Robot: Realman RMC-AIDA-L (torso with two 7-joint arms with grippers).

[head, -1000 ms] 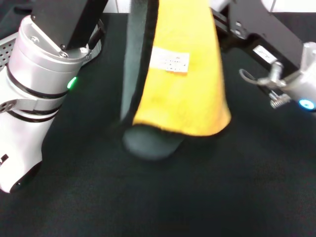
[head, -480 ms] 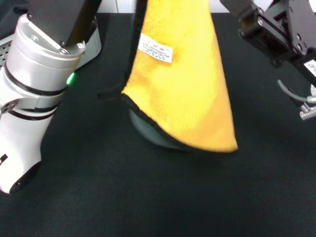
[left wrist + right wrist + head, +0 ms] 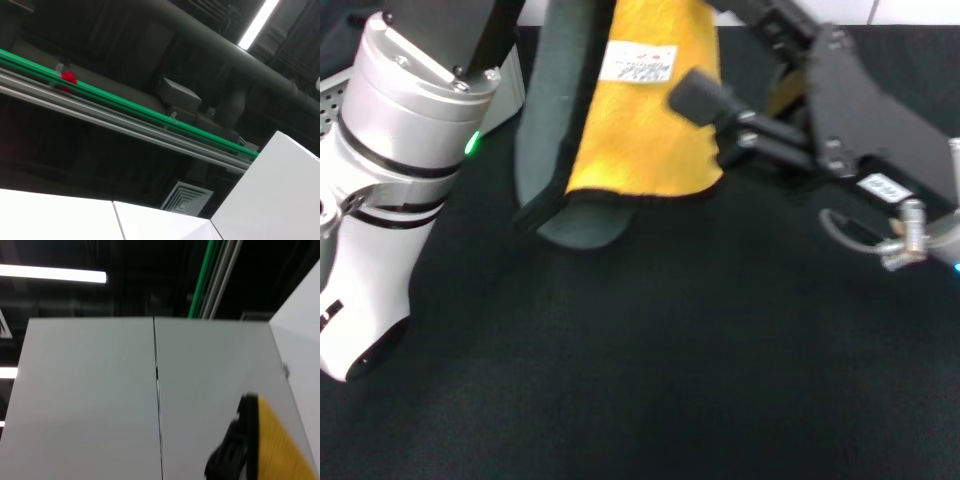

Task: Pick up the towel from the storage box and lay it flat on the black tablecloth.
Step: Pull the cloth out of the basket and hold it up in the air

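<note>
Two arms meet at the towel [image 3: 640, 120], which hangs in the air above the black tablecloth [image 3: 680, 360]. The cloth is draped lengthwise, its yellow face turned toward the head camera and its grey-green face folded round on the robot's left side, with the black hem running along the bottom edge. A small white label [image 3: 640, 63] sits high on the yellow face. The lowest grey-green fold hangs close over the tablecloth; whether it touches I cannot tell.

The left arm [image 3: 390, 190] rises on the left of the head view, a green light glowing on its silver wrist. The towel's top runs out of the picture beside it, so the left gripper itself is out of sight and I cannot see what its fingers are doing.

The right gripper [image 3: 725, 125] reaches in from the right at the towel's right edge. One black finger [image 3: 698, 97] lies across the yellow face and the other sits well away from it, the two wide apart. They touch the cloth, but whether they pinch it I cannot tell. The right wrist view shows a black finger against a yellow strip of towel.

A corner of the storage box [image 3: 340, 95] peeks out behind the left arm.
</note>
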